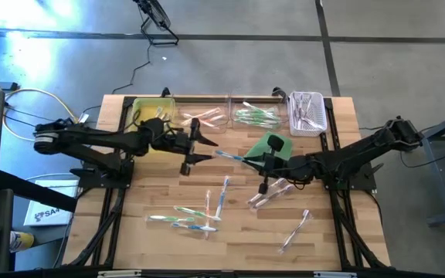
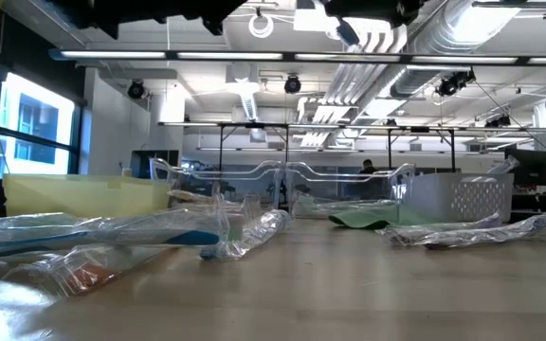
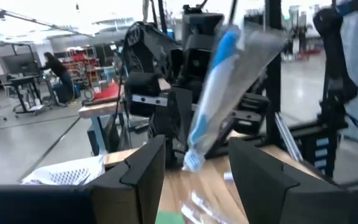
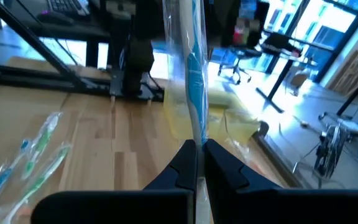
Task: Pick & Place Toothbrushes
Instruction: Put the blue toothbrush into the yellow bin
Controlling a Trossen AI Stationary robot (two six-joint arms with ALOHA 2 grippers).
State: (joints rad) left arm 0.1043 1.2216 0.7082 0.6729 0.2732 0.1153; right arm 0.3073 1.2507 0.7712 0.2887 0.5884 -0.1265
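The right tool [image 4: 199, 163] has its two fingers pressed together on a wrapped blue-and-white toothbrush [image 4: 191, 74], which stands up from the pinch. In the high view this tool [image 1: 264, 171] hangs over the middle of the counter [image 1: 338, 239], and the pinched brush [image 1: 229, 156] reaches across toward the left tool [image 1: 199, 147]. The left tool's fingers [image 3: 143, 168] stand wide apart on either side of the brush's far end [image 3: 213, 93]; they do not close on it.

Nearest the front edge of the counter lie loose toothbrushes: a cluster with green and blue parts [image 1: 188, 216] to the left front, one alone [image 1: 296, 230] to the right front, and a few more [image 1: 269, 194] just under the right tool. A flat green cloth [image 1: 269, 144] lies behind the right tool.

Along the back edge stand containers in a row: a yellow bin [image 1: 147, 112] at the left, two clear trays, one with pink brushes [image 1: 203, 117] and one with green brushes [image 1: 255, 116], and a white perforated basket [image 1: 309, 113] at the right with more wrapped brushes in it.
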